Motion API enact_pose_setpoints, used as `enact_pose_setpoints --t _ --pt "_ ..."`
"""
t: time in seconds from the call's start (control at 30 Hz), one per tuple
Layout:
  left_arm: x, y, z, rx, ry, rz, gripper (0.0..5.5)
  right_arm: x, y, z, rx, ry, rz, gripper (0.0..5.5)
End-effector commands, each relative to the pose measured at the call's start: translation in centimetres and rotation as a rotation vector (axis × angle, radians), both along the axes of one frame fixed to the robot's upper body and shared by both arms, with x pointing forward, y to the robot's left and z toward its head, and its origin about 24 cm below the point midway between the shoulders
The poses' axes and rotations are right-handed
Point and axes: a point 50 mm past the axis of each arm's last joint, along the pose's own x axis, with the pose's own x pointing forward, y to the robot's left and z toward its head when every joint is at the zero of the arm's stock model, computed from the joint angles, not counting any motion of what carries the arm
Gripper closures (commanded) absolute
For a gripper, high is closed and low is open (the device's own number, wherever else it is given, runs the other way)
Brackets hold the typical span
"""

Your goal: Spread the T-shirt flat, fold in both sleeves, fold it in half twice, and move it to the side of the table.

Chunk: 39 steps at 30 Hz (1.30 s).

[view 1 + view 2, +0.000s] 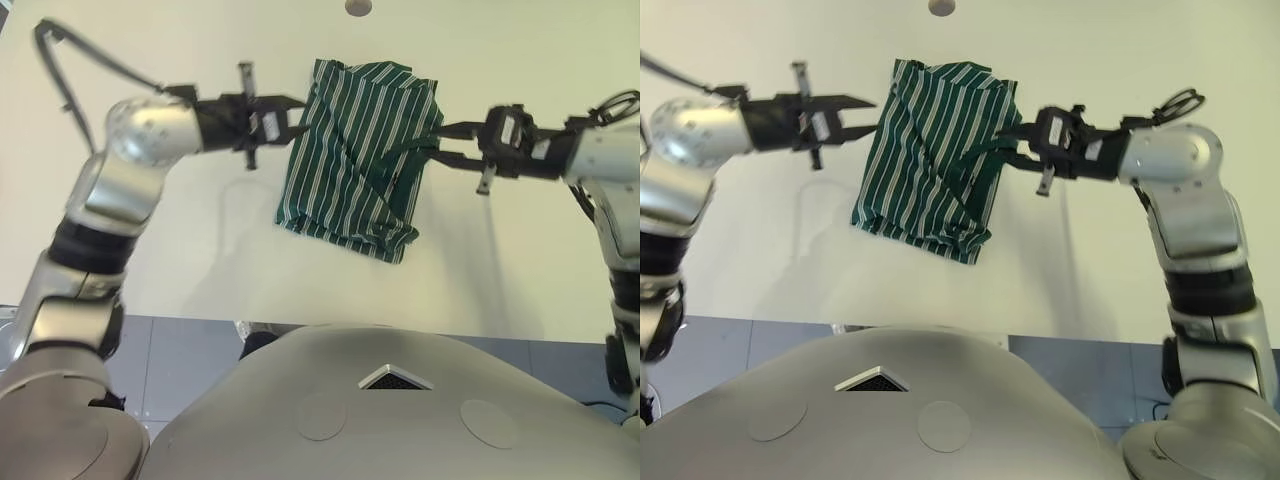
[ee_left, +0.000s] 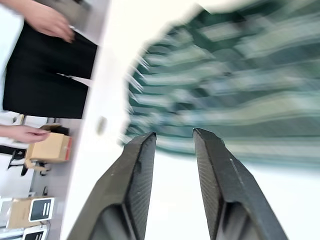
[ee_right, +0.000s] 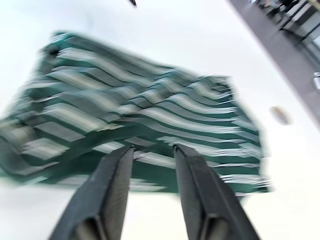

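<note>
The pale surface (image 1: 200, 230) carries one task item, the green striped T-shirt (image 1: 355, 150). It lies toward the far middle as a compact, layered bundle, a little rumpled at its near corner. It looks partly folded, so the step in hand is most likely folding it further.

The left claw (image 1: 298, 115) sits at the bundle's left edge, and its fingers (image 2: 142, 170) are spread with a clear gap, tips just short of the cloth. The right claw (image 1: 435, 140) is at the opposite edge, also spread, with its fingertips at the fabric. Whether they have caught any layer I cannot tell. A small round disc (image 1: 358, 7) lies on the surface beyond the shirt, well apart from it.

To do this well, each claw should slide in far enough to take every layer before pressing together, since a grip on the top layer alone would peel the fold open. Both arms should then travel together, low over the surface and at the same spacing. Pulling apart would stretch the bundle and closing in would buckle it.
</note>
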Motion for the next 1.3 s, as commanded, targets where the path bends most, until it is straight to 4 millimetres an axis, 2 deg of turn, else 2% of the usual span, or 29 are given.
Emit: enact_pose_setpoints --t 0.03,0.07,0.17,0.27,0.37,0.4,0.5,0.67,0.73,0.8,0.83,0.9,0.97,1.03,1.17,1.27,1.3 --pt "-2.5 3.7 -1.6 0.197 -0.029 -0.115 3.72 -4.5 1.4 -1.5 -0.050 0.026 0.123 3.42" --pt "-3.1 3.9 -2.2 0.216 -0.029 -0.152 3.72 -5.0 1.4 -2.2 -0.073 0.012 0.137 3.14" --pt "-4.3 3.8 -4.6 0.242 0.005 -0.226 3.72 -4.8 1.6 -4.0 -0.165 -0.107 0.181 3.14" --pt "-4.9 2.7 -6.7 0.245 0.036 -0.275 3.72 -4.2 2.1 -5.5 -0.204 -0.190 0.210 3.14" --pt "-5.1 1.4 -7.7 0.224 0.039 -0.309 3.72 -4.2 2.6 -6.7 -0.230 -0.211 0.272 3.14" --pt "-5.1 1.0 -7.8 0.220 0.034 -0.323 3.72 -4.3 2.8 -6.9 -0.226 -0.208 0.288 3.34" --pt "-4.8 0.1 -7.8 0.208 0.023 -0.347 3.72 -4.0 2.9 -7.1 -0.198 -0.182 0.272 3.84" --pt "-5.5 -0.3 -7.8 0.190 0.150 -0.329 4.58 -4.0 2.3 -7.4 -0.178 -0.088 0.223 4.73" --pt "-6.3 0.4 -6.6 0.148 0.401 -0.212 4.96 -4.4 2.0 -6.3 -0.075 0.126 0.150 5.08" --pt "-6.9 0.4 -4.0 0.053 0.648 -0.143 5.37 -5.0 1.7 -4.7 0.033 0.338 0.134 5.28" --pt "-6.6 0.1 -2.6 -0.018 0.715 -0.109 5.48 -4.4 1.5 -3.9 0.090 0.407 0.101 5.30" --pt "-4.2 -0.6 -0.5 -0.169 0.754 -0.033 5.50 -2.4 0.8 -2.8 0.201 0.498 -0.001 5.32" --pt "-2.0 -1.1 0.5 -0.282 0.766 0.046 5.50 -0.6 0.2 -2.2 0.274 0.562 -0.088 5.32" --pt "0.1 -1.7 0.7 -0.340 0.758 0.125 5.50 1.1 -0.3 -1.7 0.345 0.606 -0.183 5.32" --pt "6.5 -3.7 1.5 -0.508 0.664 0.333 5.50 5.8 -0.8 -0.9 0.519 0.633 -0.405 5.32" --pt "9.9 -4.6 0.4 -0.528 0.657 0.481 5.50 8.3 0.0 -1.4 0.539 0.646 -0.517 5.32" --pt "10.7 -4.8 -0.3 -0.523 0.664 0.532 5.50 8.9 0.1 -2.0 0.524 0.650 -0.567 5.03"
